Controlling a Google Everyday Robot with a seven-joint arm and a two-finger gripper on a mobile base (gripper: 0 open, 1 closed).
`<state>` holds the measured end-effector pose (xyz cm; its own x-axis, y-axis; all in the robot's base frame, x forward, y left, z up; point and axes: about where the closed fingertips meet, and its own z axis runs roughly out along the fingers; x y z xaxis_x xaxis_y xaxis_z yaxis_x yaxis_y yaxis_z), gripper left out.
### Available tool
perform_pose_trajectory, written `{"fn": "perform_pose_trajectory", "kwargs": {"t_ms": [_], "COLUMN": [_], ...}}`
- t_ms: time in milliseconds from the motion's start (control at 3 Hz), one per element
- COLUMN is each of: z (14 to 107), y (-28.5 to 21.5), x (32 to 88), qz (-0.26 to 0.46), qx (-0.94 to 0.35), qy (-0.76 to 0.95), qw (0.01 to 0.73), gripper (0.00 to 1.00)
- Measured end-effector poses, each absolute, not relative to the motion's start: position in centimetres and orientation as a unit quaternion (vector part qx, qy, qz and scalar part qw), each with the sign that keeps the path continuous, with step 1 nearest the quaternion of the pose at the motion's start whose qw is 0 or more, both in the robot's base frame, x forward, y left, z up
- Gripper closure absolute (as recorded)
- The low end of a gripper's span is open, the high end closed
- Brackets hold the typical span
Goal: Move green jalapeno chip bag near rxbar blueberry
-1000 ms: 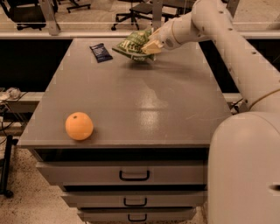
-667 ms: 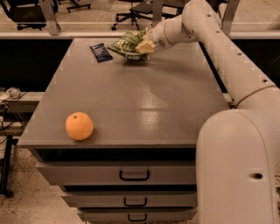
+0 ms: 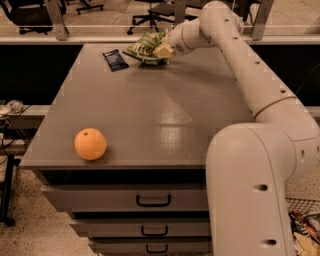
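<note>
The green jalapeno chip bag (image 3: 144, 48) is a crinkly green bag at the far edge of the grey table (image 3: 150, 110). My gripper (image 3: 163, 50) is at the bag's right end and is opening, letting go of it at or just above the tabletop. The rxbar blueberry (image 3: 115, 59), a small dark navy wrapper, lies flat a short way to the left of the bag, with a small gap between them. My arm reaches in from the right over the table's far right corner.
A round orange (image 3: 90, 144) sits near the table's front left corner. Drawers with handles (image 3: 153, 201) are under the tabletop. Office chairs (image 3: 160, 10) and a rail stand behind the table. My arm's large base (image 3: 250, 190) fills the front right.
My gripper has carried the chip bag a little to the left, closer to the blue bar. The bar and the orange have not moved.
</note>
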<state>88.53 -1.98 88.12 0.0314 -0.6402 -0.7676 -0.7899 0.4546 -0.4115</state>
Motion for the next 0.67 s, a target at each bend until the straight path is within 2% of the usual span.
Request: {"fn": "perform_pose_trajectory", "kwargs": {"t_ms": [667], "z": [88.07], "y": [-2.97], "x": [89.52], "qz": [0.063], "qx": [-0.505], "qy": [0.703], "qw": [0.497], "gripper": [0.37]}}
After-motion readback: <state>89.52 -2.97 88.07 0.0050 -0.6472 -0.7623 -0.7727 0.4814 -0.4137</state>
